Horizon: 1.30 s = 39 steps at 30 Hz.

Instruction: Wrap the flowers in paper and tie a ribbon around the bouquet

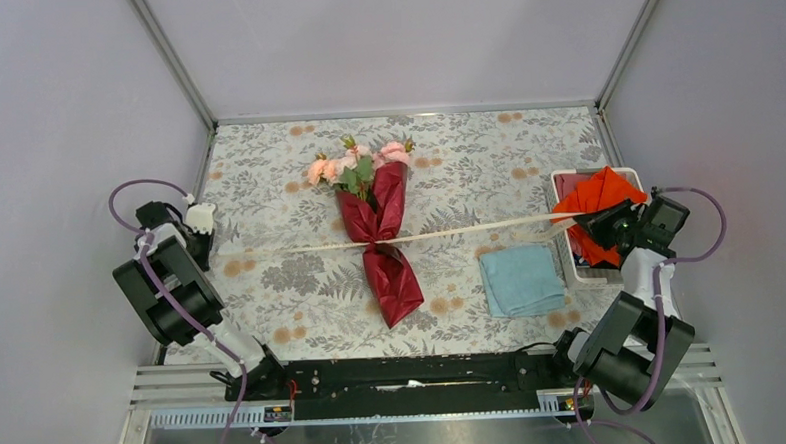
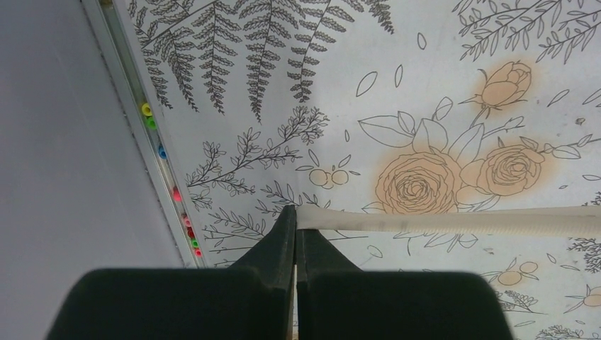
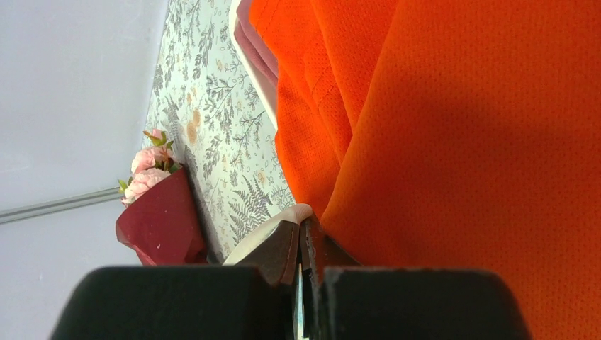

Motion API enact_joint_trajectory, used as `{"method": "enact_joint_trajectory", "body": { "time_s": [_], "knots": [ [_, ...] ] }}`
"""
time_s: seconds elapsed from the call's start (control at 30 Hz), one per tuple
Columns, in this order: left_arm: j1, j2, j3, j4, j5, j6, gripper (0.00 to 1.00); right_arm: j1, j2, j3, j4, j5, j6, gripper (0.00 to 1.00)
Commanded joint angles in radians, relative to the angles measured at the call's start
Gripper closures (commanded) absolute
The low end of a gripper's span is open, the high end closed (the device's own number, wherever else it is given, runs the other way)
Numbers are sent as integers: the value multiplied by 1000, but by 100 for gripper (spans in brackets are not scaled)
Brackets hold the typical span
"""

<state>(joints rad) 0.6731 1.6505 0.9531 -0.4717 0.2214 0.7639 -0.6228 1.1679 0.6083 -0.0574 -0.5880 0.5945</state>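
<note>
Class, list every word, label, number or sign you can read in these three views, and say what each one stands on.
No text can be read in any view.
Small stickers at the ends of the black rail: too small to read.
Tablecloth: only printed ferns and roses, no lettering.

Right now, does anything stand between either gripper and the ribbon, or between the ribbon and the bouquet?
Nothing visible does. The left gripper and right gripper each pinch an end of the ribbon, which runs straight to the waist of the bouquet. Only the orange cloth crowds the right gripper.
</note>
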Motion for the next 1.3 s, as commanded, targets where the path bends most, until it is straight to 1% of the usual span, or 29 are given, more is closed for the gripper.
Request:
{"method": "enact_joint_trajectory", "body": {
  "time_s": [0.0, 0.27, 0.37, 0.4, 0.43, 0.5, 0.57, 0.67, 0.73, 0.83, 0.9, 0.93, 0.97, 1.03, 1.07, 1.1, 1.13, 1.17, 1.2, 1.23, 1.27],
  "knots": [
    [65, 4, 27, 202, -189, 56, 100, -77, 3, 74, 197, 176, -11, 100],
    [95, 26, 36, 217, -193, 71, 100, -86, 13, 78, 197, 170, -14, 100],
    [96, 23, 46, 179, -163, 72, 100, -69, 5, 81, 194, 135, -16, 100],
    [93, 17, 54, 148, -132, 68, 100, -25, 0, 87, 189, 135, -19, 100],
    [83, 5, 61, 121, -105, 61, 100, 45, -10, 107, 167, 158, -46, 100],
    [40, -28, 70, 65, -65, 49, 100, 269, -26, 156, 109, 246, -125, 100],
    [-33, -73, 95, -18, -8, 30, 100, 454, -21, 198, 80, 287, -170, 100],
    [-186, -144, 196, -212, 158, -22, 100, 644, 14, 239, 75, 308, -178, 100],
    [-304, -185, 288, -313, 251, -60, 100, 774, 57, 275, 69, 317, -221, 100],
    [-465, -236, 433, -439, 382, -95, 100, 959, 141, 354, -17, 291, -314, 100],
    [-532, -263, 527, -511, 498, -111, 100, 1061, 195, 402, -79, 249, -399, 100],
    [-548, -276, 577, -537, 562, -123, 100, 1097, 215, 418, -110, 222, -440, 100],
    [-553, -287, 620, -553, 618, -145, 100, 1127, 233, 428, -142, 188, -481, 98],
    [-554, -306, 730, -583, 696, -193, 100, 1175, 261, 437, -224, 172, -557, 87],
    [-555, -309, 774, -605, 726, -211, 100, 1191, 273, 442, -270, 196, -585, 77],
    [-555, -309, 821, -635, 760, -223, 100, 1202, 284, 448, -317, 258, -629, 64],
    [-556, -306, 858, -665, 795, -231, 100, 1209, 295, 458, -357, 340, -651, 50],
    [-560, -307, 885, -689, 827, -237, 100, 1210, 303, 467, -378, 426, -663, 26],
    [-565, -308, 906, -712, 857, -240, 100, 1211, 302, 475, -376, 490, -674, 15],
    [-570, -308, 922, -733, 881, -240, 100, 1212, 291, 477, -351, 521, -685, 8],
    [-573, -309, 937, -752, 901, -240, 100, 1214, 275, 477, -305, 508, -698, 2]
  ]
}}
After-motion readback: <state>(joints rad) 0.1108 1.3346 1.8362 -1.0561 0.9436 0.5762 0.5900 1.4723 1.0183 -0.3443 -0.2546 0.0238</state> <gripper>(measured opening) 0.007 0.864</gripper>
